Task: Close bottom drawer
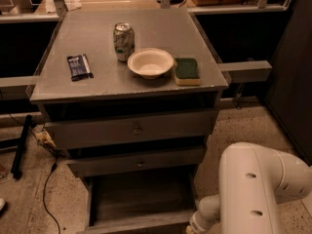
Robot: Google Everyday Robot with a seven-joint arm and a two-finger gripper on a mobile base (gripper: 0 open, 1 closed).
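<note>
Your bottom drawer [141, 199] stands pulled out at the table's [122, 89] base, its grey plank floor showing. The white arm [253, 189] reaches down by its right front corner. The pincer is cut off below, so you cannot tell its state.

Grey counter [151, 21] carries: can [123, 41] upright toward back; bowl [150, 62] just front-right of can; sponge [186, 70] just beside bowl; packet [79, 66] lying flat at left. Tool out of view, past lower edge.
</note>
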